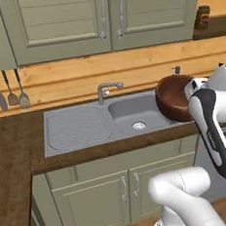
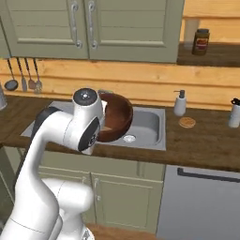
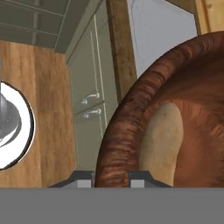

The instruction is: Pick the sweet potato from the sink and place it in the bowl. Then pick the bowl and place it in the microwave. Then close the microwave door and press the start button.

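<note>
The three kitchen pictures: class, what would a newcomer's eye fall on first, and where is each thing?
First, the dark reddish-brown bowl, tipped on its side and lifted above the sink, its rim clamped in the gripper. Inside it lies the pale brown sweet potato, clearest in the hand view. Then the big white robot arm rising in front of the pale green cabinets.

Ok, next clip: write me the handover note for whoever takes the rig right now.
Tool: shut on the rim of the bowl, which hangs tilted in the air beside the sink.
Sweet potato: lies inside the bowl, pale against its wall.
Done: potato is in the bowl, bowl is picked up.
Left: carry the bowl to the microwave, set it inside, close the door, press start. Mind the tilt, the potato could slide.
</note>
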